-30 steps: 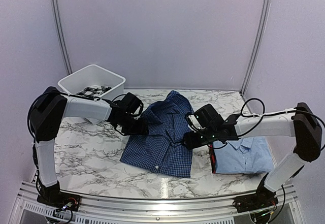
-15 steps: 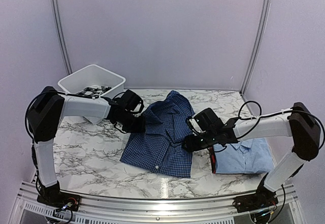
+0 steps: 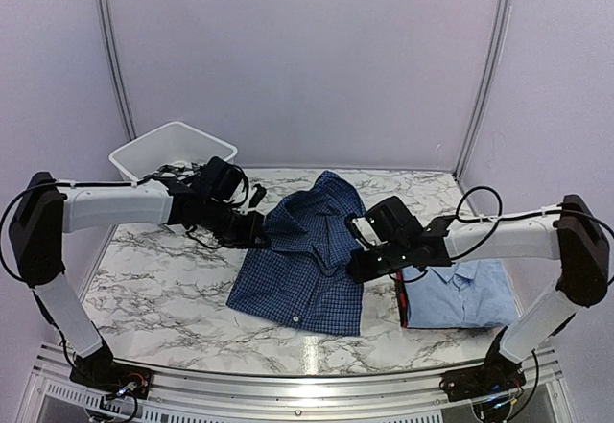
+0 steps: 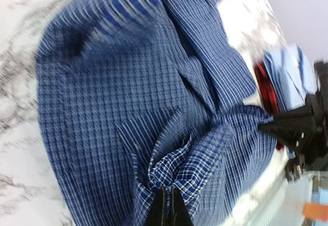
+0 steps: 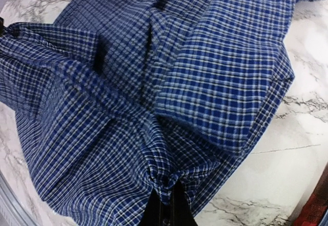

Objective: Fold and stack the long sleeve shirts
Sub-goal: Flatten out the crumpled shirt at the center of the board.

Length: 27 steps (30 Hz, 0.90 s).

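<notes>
**Top view**
- The contents of the white plastic bin (image 3: 171,143) are too small to identify.
- The white right arm (image 3: 499,236) hides the far edge of the folded light blue cloth shirt (image 3: 470,293).
- The fingertips of both grippers are hidden under their own black housings.

**Left wrist view**
- The upper part of the dark blue checked cloth shirt (image 4: 128,108) is blurred.
- A red item (image 4: 268,94) under the light blue shirt shows only as a narrow strip, so its kind cannot be told.
- The bottom edge cuts off the left gripper (image 4: 167,198).

**Right wrist view**
- The bottom edge cuts off the right gripper (image 5: 165,200).
- The checked shirt runs past the top and left edges.
</notes>
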Tool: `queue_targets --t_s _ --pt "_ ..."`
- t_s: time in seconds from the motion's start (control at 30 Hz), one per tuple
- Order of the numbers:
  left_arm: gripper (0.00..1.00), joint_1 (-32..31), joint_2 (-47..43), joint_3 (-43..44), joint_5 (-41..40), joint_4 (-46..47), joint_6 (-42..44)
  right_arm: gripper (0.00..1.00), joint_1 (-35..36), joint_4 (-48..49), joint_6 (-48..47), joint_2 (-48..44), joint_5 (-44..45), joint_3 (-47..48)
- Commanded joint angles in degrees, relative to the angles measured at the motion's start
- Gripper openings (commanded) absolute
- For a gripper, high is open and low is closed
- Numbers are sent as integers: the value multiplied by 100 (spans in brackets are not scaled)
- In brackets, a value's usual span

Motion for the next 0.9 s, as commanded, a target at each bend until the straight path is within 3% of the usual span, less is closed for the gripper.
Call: queue_targets --t_s 0.0,0.33,0.53,0.6,0.7,0.77,0.87 --pt "0 15 -486 -402 1248 -698 453 0 392 -310 -364 -596 -350 237" --pt "0 -35 -1469 -1901 2250 -1715 480 0 1617 -341 -495 -1200 -1504 -354" --pt "0 -235 -1688 -2703 2203 -2111 258 0 2169 -375 -382 -1342 -1830 -692" --pt "10 -261 -1739 -2777 1961 -2298 235 0 2254 -344 -342 -1406 -1965 -799" --pt "14 -260 -1840 -2762 1723 -2569 215 0 2360 -354 -294 -1434 -2103 -911" --pt "26 -262 -1955 -2672 1597 -2721 193 0 2395 -342 -271 -1434 -2118 -969" --pt "38 -259 -2158 -2420 1610 -2894 241 16 2399 -365 -247 -1538 -2030 -951"
